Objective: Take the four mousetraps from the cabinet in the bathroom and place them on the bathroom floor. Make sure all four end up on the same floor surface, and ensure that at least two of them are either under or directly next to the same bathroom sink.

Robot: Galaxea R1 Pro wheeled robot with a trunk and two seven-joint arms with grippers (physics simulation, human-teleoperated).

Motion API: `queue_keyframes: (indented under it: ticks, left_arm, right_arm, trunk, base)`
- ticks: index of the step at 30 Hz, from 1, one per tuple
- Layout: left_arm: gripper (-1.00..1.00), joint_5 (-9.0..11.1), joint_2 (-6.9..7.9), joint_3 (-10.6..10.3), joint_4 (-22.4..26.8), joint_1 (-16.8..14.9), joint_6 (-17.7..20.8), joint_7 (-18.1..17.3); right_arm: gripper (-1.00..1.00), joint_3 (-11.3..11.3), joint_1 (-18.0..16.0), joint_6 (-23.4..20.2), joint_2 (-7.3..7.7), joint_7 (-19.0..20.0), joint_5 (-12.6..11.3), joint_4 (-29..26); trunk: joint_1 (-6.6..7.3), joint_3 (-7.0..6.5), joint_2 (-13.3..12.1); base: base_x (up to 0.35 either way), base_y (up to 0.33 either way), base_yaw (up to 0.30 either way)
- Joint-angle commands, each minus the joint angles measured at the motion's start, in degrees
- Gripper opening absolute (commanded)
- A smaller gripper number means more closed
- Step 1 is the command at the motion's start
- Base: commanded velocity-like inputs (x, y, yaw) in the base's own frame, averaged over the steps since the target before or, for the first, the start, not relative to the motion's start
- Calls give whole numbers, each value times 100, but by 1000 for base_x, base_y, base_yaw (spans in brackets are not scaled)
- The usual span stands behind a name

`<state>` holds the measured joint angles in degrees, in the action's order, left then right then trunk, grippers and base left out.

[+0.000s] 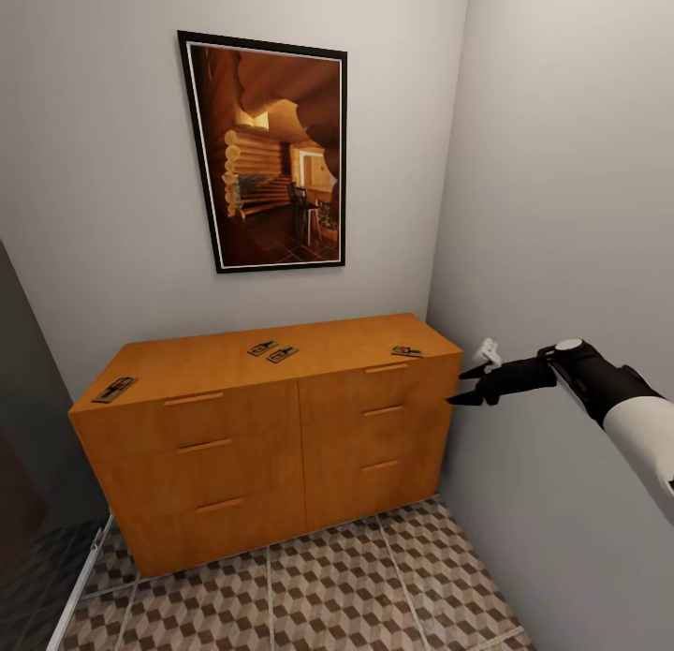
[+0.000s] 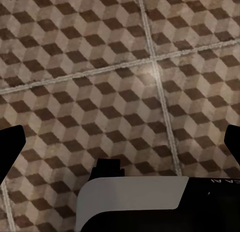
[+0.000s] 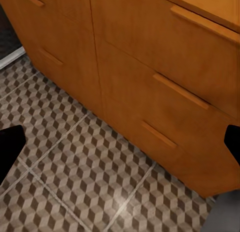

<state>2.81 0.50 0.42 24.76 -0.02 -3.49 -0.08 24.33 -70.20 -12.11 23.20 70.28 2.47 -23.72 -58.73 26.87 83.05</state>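
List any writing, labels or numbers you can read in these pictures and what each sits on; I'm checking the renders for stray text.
"A I": two faint pale marks, cut off and not surely letters, on the dark wrist housing in the left wrist view.
Framed picture on the wall: a log-cabin interior, no caption or writing.
Cabinet, the four mousetraps on its top, and the floor tiles: no readable text; any print on the traps is too small.
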Motion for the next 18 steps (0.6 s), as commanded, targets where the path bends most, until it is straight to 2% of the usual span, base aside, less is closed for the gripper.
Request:
queue_keyframes:
  ticks: [1,18]
  left_arm:
    - [100,31,-2,2,3,0,-11,-1]
    - [100,35,-6,2,3,-2,-11,-1]
  right_arm:
    - [100,1,-2,-43,9,23,5,-10]
    - [100,10,-2,68,22,13,7,-1]
  trunk:
    - [0,6,3]
    - [0,6,3]
  base:
    - [0,0,0]
    - [8,0,0]
